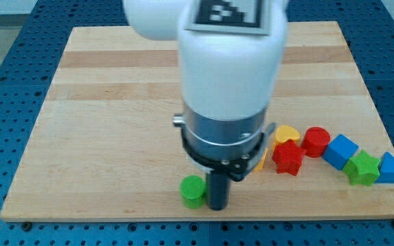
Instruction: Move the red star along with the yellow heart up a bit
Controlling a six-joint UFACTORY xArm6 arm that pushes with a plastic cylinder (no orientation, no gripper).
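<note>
I am a robot arm seen from one camera, above a pale wooden surface (115,102) that rests on a blue perforated base.

Starting at the view's left, most of the board carries nothing. Near the bottom edge, a little left of centre, sits a green cylinder (193,190). Just beside it on its right is my tip (217,205), the lower end of a dark rod that serves as my tool. It has nothing to open or close; it only presses sideways and holds nothing. It appears to touch or nearly touch the green cylinder, though I cannot tell which. My white and grey body rises above it and hides the board's centre.

Right of my body, a sliver of a yellow block (261,160) peeks out; its shape is hidden. Next comes the yellow heart (287,132), with the red star (289,158) directly below it, the two touching. They are the pair I am to move up. Because the star lies under the heart, a push from below the star should carry both together.

Further right stand a red cylinder (316,141), a blue cube (340,151), a green star (364,168) and a blue triangular block (392,169), trailing down toward the right edge.

My tip is lower than the star and well to its left, so I judge the push has not begun.
</note>
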